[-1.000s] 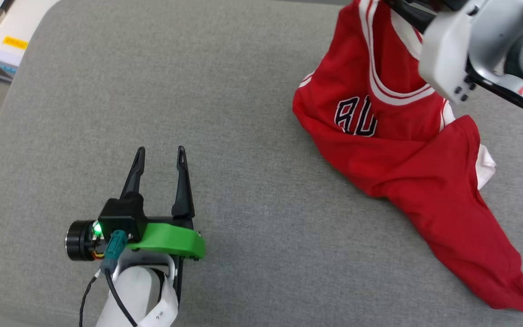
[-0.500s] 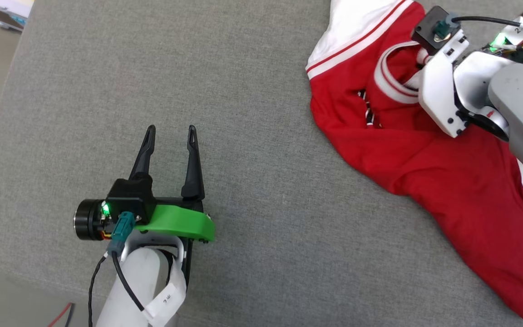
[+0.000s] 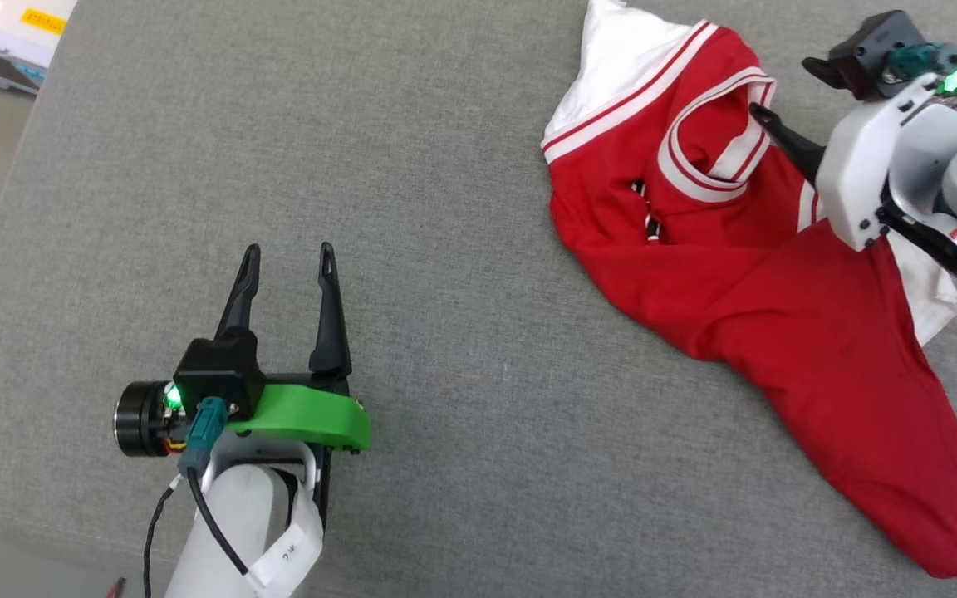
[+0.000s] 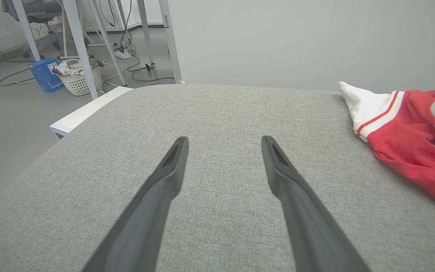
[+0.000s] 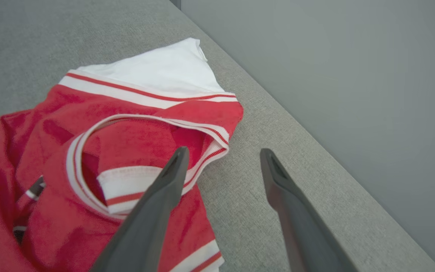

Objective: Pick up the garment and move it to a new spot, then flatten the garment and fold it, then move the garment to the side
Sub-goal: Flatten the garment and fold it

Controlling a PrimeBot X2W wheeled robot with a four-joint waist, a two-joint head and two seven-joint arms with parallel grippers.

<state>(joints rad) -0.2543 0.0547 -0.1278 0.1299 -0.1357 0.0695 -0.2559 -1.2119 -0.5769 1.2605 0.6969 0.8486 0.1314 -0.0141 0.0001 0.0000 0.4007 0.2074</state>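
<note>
The black lettering on the garment [image 3: 777,332] is folded into a crease below the collar [image 3: 678,178], so no letter can be read. The yellow label [image 3: 45,18] at the head view's upper left, the marks on the white tag [image 3: 287,552] on the left forearm and the print on the blue box [image 4: 45,75] are too small to read.

A second ago the right gripper [image 5: 223,153] held the garment up by its neck, with part of the chest lettering showing. Now the garment lies slack on the grey cushion [image 3: 445,249] at the right of the head view, its white sleeve [image 3: 611,75] spread at the top and its hem trailing to the lower right. The right fingers have parted and hold nothing. One hangs over the collar's edge, the other over bare cushion.

The right arm reaches in from the upper right, with its fingers pointing up and to the left. The left gripper [image 3: 289,249] sits at the lower left with its fingers spread, empty and well apart from the garment.
</note>
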